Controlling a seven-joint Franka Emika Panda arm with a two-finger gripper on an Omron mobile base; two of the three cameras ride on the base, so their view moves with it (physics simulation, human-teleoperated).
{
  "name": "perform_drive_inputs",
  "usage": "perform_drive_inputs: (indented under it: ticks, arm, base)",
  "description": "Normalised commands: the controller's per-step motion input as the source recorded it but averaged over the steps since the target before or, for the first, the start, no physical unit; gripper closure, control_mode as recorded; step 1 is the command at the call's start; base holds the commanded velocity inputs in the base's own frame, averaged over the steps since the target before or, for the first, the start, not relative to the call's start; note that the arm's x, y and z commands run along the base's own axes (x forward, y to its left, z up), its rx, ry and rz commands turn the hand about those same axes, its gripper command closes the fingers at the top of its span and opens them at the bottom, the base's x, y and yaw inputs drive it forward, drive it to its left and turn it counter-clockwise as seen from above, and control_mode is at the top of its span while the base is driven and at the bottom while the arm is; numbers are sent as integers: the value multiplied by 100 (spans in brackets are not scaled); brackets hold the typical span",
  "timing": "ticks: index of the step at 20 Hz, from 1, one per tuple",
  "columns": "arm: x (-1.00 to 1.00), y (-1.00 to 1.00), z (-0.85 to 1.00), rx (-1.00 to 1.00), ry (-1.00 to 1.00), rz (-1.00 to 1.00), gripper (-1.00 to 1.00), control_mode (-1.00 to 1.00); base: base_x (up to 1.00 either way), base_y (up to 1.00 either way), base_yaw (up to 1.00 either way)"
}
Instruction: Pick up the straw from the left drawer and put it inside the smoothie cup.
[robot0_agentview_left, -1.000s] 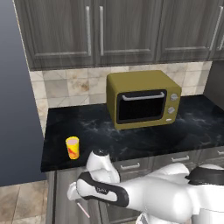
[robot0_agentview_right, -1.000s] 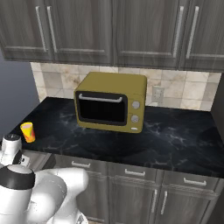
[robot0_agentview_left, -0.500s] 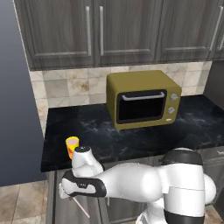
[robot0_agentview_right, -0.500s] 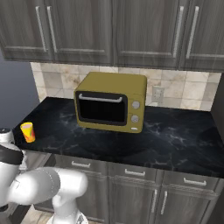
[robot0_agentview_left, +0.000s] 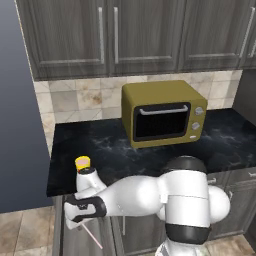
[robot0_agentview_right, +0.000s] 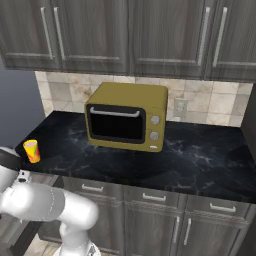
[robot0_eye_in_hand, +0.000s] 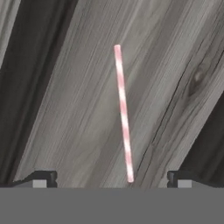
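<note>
The straw (robot0_eye_in_hand: 123, 113) is a thin pale-pink stick lying flat on the grey wood-grain floor of the open left drawer (robot0_eye_in_hand: 74, 131). My gripper (robot0_eye_in_hand: 111, 179) hangs open above it, one dark fingertip (robot0_eye_in_hand: 41, 178) on each side of the straw's near end, not touching it. In the left base view my white arm bends down past the counter's front edge, and the straw (robot0_agentview_left: 93, 236) shows slanted in the drawer (robot0_agentview_left: 74, 243) below the hand. The smoothie cup (robot0_agentview_left: 82, 163) (robot0_agentview_right: 31, 151), yellow with red-orange marks, stands upright on the counter just above the drawer.
An olive microwave (robot0_agentview_left: 162, 120) sits at the back of the black marble counter (robot0_agentview_left: 120, 155). Grey upper cabinets (robot0_agentview_left: 115, 35) hang above. Narrower closed drawers (robot0_agentview_right: 150, 200) line the counter front to the right. A dark tall panel (robot0_agentview_left: 20, 125) bounds the left side.
My arm has shifted slightly left and down over the open drawer. The gripper has stayed open. The cup and straw have not moved.
</note>
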Motion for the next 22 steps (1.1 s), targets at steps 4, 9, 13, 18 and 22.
perform_drive_inputs:
  ticks: [4, 9, 13, 18, 22]
  arm:
    - [0, 0, -42, 0, 0, 7, -100, -100]
    - [0, 0, -42, 0, 0, 6, -100, -100]
    - [0, 0, -29, 0, 0, 1, -100, -100]
    - [0, 0, -34, 0, 0, 0, -100, -100]
    - [0, 9, -47, -3, 0, 0, -100, -100]
  base:
    - [0, 0, 0]
    - [0, 0, 0]
    - [0, 0, 0]
    - [0, 0, 0]
    - [0, 0, 0]
